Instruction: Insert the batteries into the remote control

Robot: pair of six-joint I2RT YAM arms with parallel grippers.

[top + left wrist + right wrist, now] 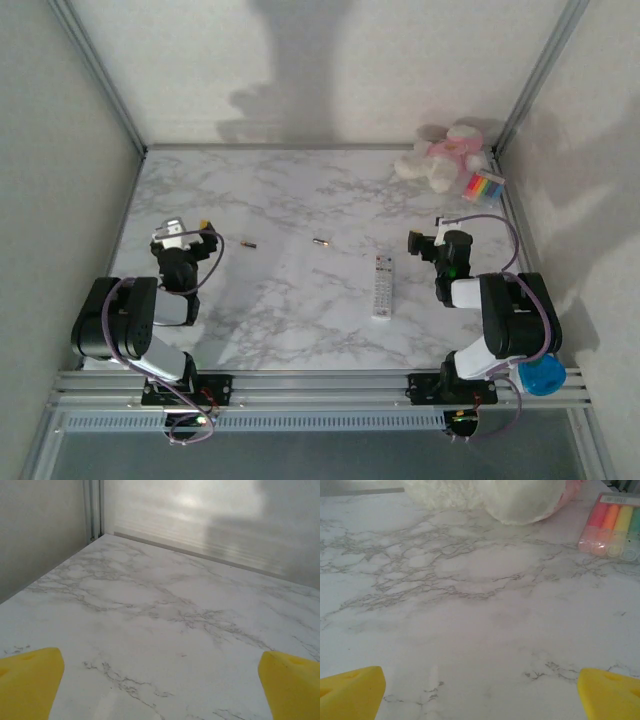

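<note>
Marbled white-and-grey table [300,330], enclosed by pale walls and aluminium corner posts [100,75].

1. Remote control [382,288]: laid flat, buttons up, recorded from the top external view. Its long axis is run near-to-far, almost square to the row of arm bases.
2. Batteries [321,241], two, loose on the table. One is placed just beyond and left of the remote's far end; the other [251,241] is set further left of the remote, well apart from it. Each is laid on its side, long axis roughly crosswise to the remote's.
3. Left tool [160,685]: held far left of the remote, past the farther battery. Yellow fingers [30,680] are spread wide, nothing between them; bare marble and a wall corner are seen from its wrist.
4. Right tool [480,690]: held near the remote's right side, fingers [350,690] likewise spread and empty.
5. Plush toy [520,500] and striped marker pack [612,527]: lodged beyond and right of the remote, at the back corner; shown close from the right wrist, small from above.
</note>
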